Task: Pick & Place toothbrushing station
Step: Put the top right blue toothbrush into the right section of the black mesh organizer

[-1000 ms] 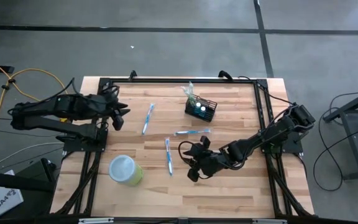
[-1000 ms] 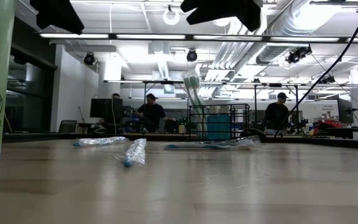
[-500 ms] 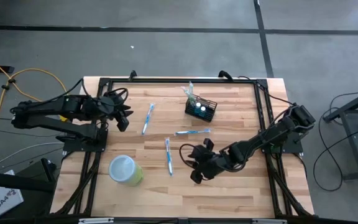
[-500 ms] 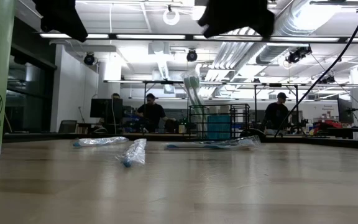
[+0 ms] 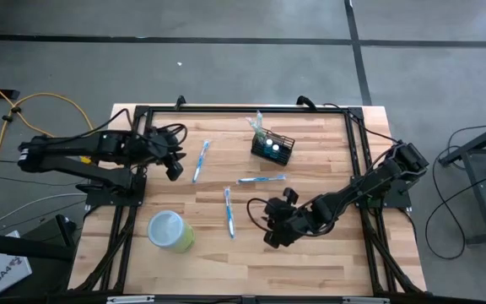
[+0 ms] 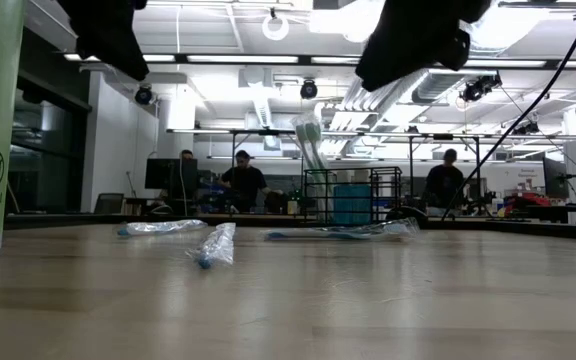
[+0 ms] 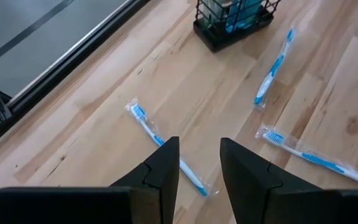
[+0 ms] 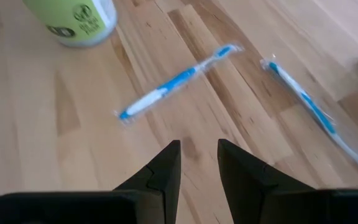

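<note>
On the table's left side the left gripper [image 5: 174, 162] hangs above the wood with its jaws a little apart and nothing between them, pointed toward the nearest wrapped toothbrush [image 5: 201, 160]. Nearer the front edge on that side stands the light-green cup [image 5: 169, 230], clear of everything else. Moving right, a second wrapped toothbrush [image 5: 229, 211] lies near the middle and a third [image 5: 261, 179] just beyond it; all three are loose on the wooden table [image 5: 310, 262], so as I judge it, the task has hardly begun. The black wire-mesh caddy [image 5: 273, 147] sits toward the far edge, right of centre, already holding one wrapped brush upright and something blue inside. Right of the middle brush the right gripper [image 5: 273, 226] hovers well above the table, jaws slightly parted and empty. Open wood lies along the front and right of the table, giving both arms room; the black frame rail [image 5: 243, 109] along the far edge runs close behind the caddy, which leaves less room there.
</note>
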You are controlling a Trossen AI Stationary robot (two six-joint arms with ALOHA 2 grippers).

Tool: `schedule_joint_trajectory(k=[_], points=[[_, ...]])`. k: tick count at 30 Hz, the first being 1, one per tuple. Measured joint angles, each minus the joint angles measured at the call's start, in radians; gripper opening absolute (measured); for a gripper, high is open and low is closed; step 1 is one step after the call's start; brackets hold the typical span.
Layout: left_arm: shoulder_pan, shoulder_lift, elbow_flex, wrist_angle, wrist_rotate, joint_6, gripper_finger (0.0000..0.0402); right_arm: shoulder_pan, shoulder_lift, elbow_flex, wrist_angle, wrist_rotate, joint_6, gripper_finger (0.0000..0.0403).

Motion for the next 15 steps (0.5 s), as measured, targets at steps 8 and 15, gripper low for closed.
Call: schedule_joint_trajectory(k=[8, 15], points=[[0.0, 0.083, 0.0, 0.0, 0.001, 0.0, 0.0113, 0.005, 0.0, 0.0, -0.073, 0.012, 0.057, 0.0097], [0.0, 0.14, 0.001, 0.036, -0.002, 0.016, 0.0113, -0.055, 0.0, 0.0, -0.103, -0.008, 0.05, 0.0097]])
